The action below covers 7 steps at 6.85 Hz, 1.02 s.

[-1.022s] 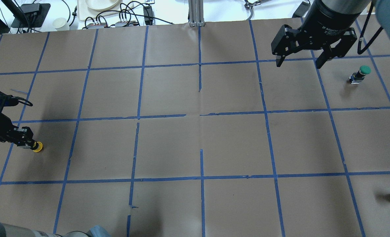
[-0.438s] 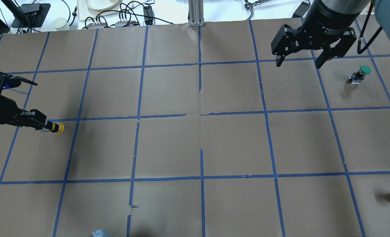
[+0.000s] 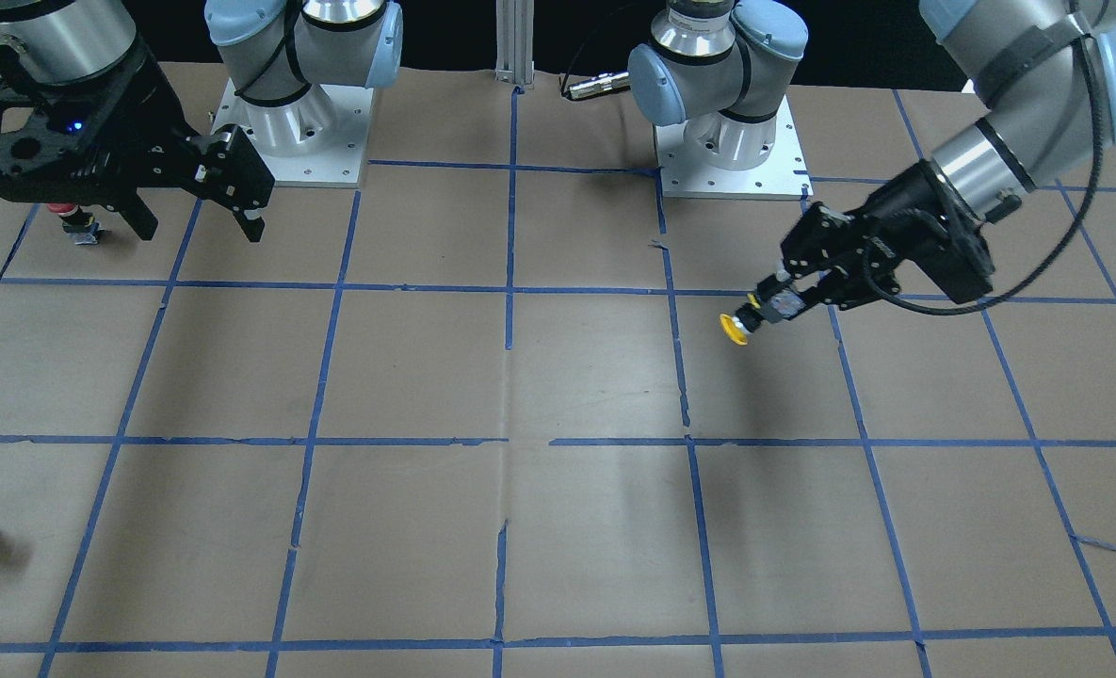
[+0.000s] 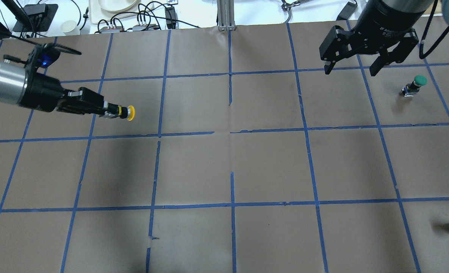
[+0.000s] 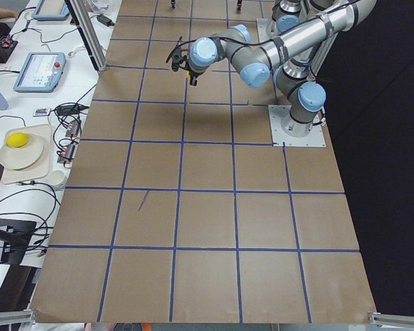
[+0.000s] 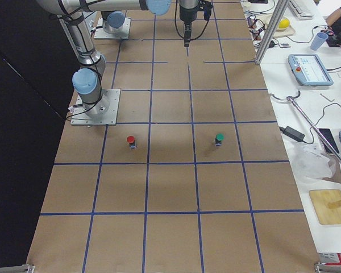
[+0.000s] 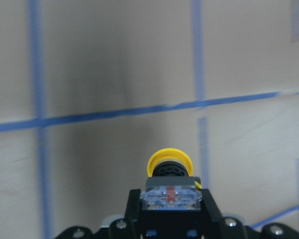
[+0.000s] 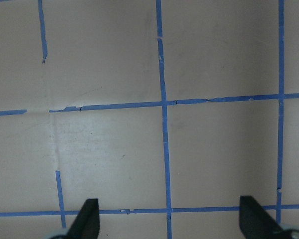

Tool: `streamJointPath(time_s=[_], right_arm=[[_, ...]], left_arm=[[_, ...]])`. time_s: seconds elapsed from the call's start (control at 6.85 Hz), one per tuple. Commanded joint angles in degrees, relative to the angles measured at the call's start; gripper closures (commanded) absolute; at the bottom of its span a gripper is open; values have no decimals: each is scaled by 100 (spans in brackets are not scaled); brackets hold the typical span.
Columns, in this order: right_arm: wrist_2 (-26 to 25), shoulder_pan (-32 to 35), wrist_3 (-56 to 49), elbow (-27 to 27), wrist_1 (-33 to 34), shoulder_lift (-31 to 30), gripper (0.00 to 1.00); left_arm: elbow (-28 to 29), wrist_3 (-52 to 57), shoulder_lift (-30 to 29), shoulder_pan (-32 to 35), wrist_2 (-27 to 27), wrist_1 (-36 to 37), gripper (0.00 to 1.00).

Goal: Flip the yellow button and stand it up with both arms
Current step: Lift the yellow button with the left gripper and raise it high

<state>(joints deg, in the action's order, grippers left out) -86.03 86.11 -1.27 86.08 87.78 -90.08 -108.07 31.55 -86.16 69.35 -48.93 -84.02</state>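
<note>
**Yellow button riding in mid-air, waiting for a second taker**

The left gripper (image 4: 108, 110) is carrying the yellow button (image 4: 127, 112) clear of the bench (image 4: 228, 163). Its fingers (image 7: 133, 211) are clenching the grey block body, so the yellow cap is pointing mostly down, slanted toward the middle. I reckon it is gripping the base end on purpose. That is leaving the cap end bare for the other arm to take, which a flip calls for. The left arm is reaching out, gripper slanting down toward the bench. The right gripper (image 4: 351, 70) is hanging high over the far right corner, pointing straight down. Its fingers (image 8: 87, 221) are spread wide and gripping nothing, and a green button (image 4: 417, 83) is standing on the bench nearby.
</note>
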Motion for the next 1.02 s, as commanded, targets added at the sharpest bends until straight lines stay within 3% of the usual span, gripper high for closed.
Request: streamJointPath(time_s=[0.0, 0.44, 0.73, 0.88], right_arm=[[129, -478, -764, -13, -85, -114, 0], [1032, -1706, -2826, -13, -663, -220, 1], [2548, -2612, -3668, 57, -2335, -185, 0], [2878, -2686, -3661, 66, -3232, -194, 0]], left_arm=[[285, -1557, 55, 1330, 1668, 295, 98], [225, -2985, 135, 1581, 4146, 553, 99], [181, -3172, 38, 1669, 5021, 536, 100], [189, -3312, 20, 1791, 5085, 544, 100]])
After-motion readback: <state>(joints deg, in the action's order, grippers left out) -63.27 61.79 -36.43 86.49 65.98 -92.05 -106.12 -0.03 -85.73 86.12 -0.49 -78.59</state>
